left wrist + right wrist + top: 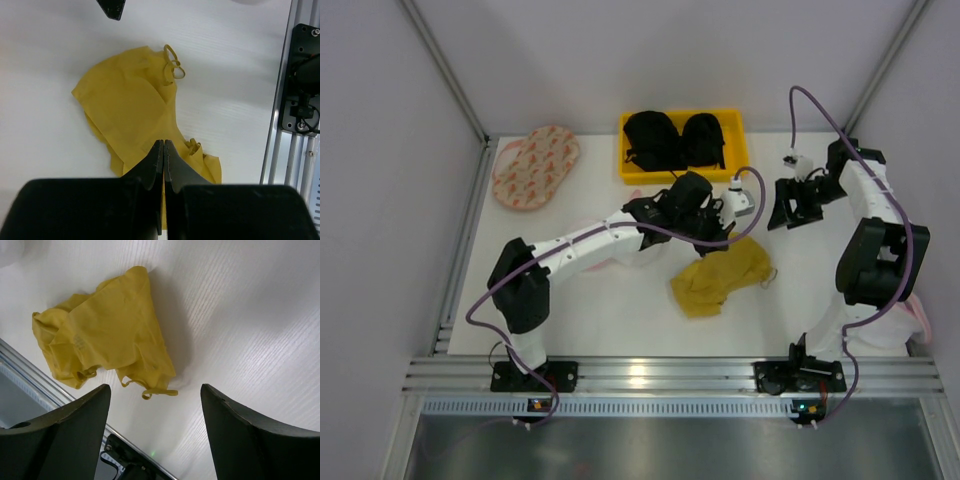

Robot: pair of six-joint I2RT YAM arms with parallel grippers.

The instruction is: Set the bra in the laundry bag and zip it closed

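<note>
Bra (718,280), mustard yellow, lies crumpled on the table (620,325) nearest the arm bases, approx. centre, thin straps loose at its edges. Left hand (163,144) is right over it, toward the bra's 12 o'clock. Its fingers are pressed together w/ no gap, tips well above the fabric, not touching it. So prob. holding nothing. The bra rests on the table; not clearly lifted.

Laundry bag (618,263): only white mesh w/ a pink edge peeks out under the left forearm, at the bra's 9–10 o'clock, near. Open or zipped, can't tell. A short carry for the bra, I'd judge.

Right hand (155,389) hovers at the bra's 1 o'clock, apart from it, fingers spread wide, nothing btwn them. Prob. moving in to grip the bra.

Farthest, at 12 o'clock: yellow bin (660,178) w/ black bras (672,140). At 10 o'clock, an oval pinkish bag (535,165). Both well apart, not part of this job.
</note>
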